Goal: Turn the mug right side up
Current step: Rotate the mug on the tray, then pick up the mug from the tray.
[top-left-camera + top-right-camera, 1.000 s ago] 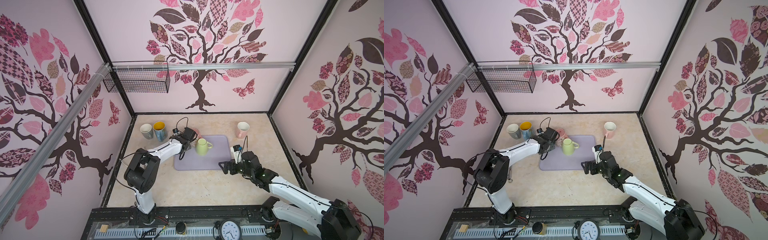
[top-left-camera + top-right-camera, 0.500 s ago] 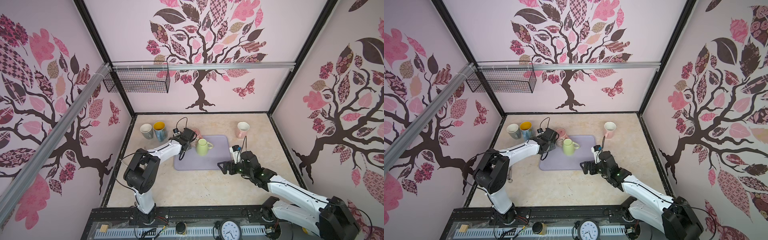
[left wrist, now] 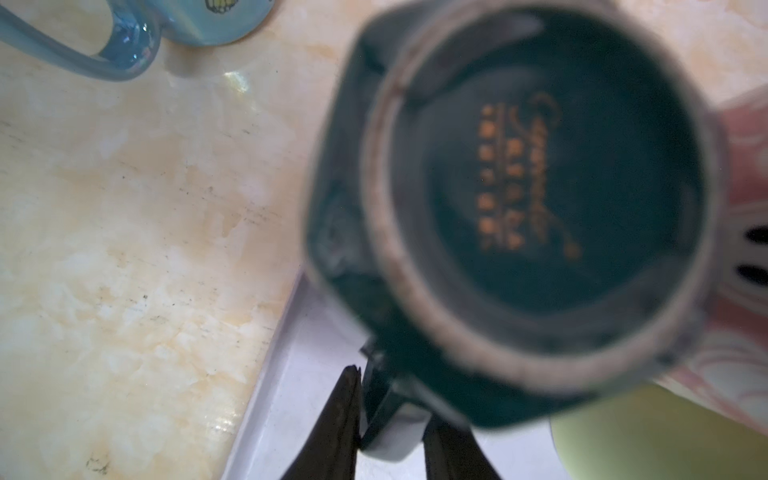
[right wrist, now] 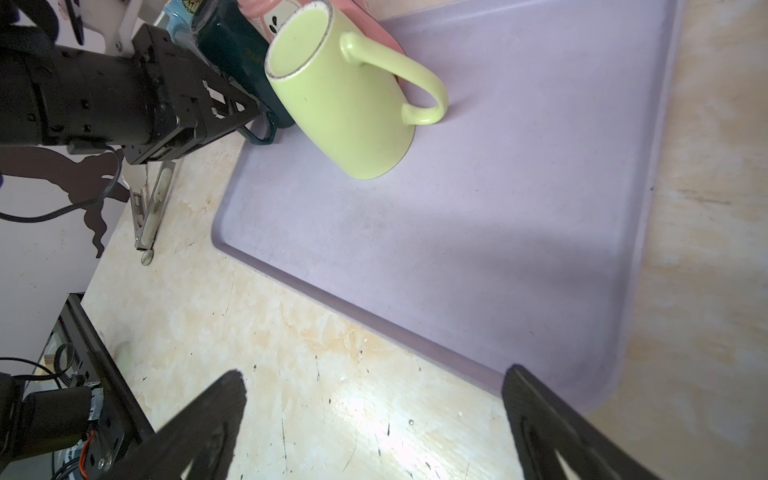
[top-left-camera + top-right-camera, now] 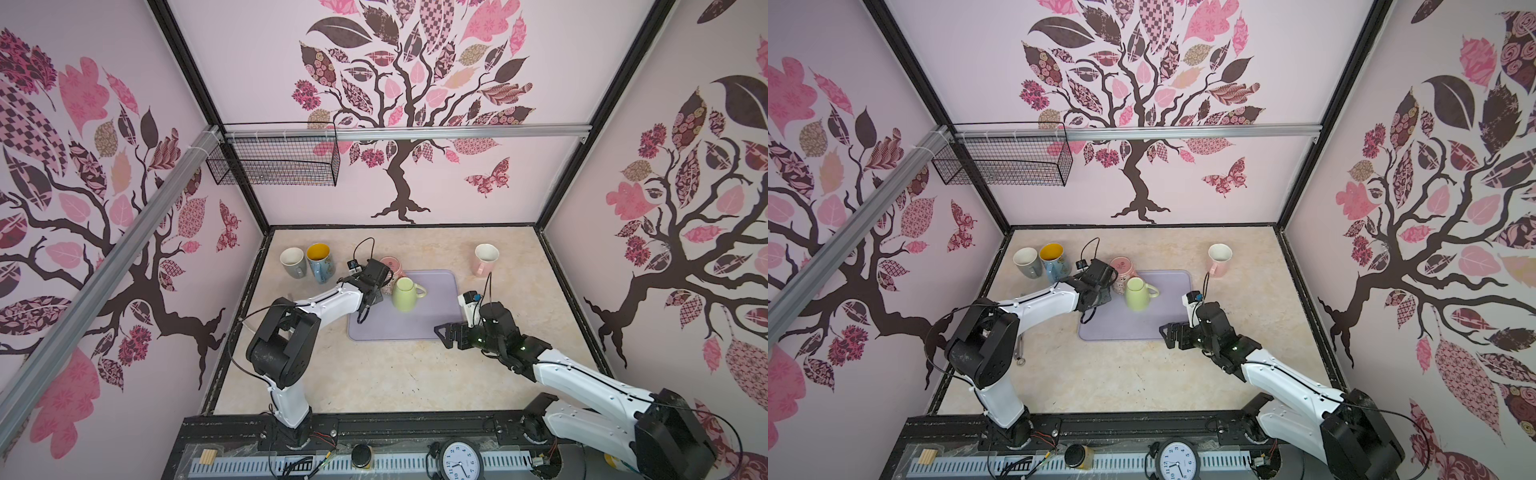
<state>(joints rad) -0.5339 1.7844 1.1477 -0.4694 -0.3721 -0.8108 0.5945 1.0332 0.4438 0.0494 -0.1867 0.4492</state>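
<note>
The pale stone surface (image 5: 374,374) holds a flat purple tray (image 5: 415,320). A green mug (image 5: 405,294) stands on the tray with its bottom up and its handle pointing right. At the tray's far left corner, just beside the green mug, is a dark mug (image 3: 540,187), also bottom up, with gold writing on its base. The left tool (image 3: 390,415) is at this dark mug. The handle sits between its two fingers (image 3: 345,415), but I cannot tell if they squeeze it. The right tool (image 4: 376,371) hangs over the surface by the tray's near right corner, with its fingers wide apart and nothing between them. A pink mug with a face (image 5: 392,266) sits bottom up at the tray's far edge. Far left, a grey mug (image 5: 293,262) and a blue mug (image 5: 321,262) with a yellow inside stand side by side, open side up. A light pink mug (image 5: 484,258) stands far right, open side up.
</note>
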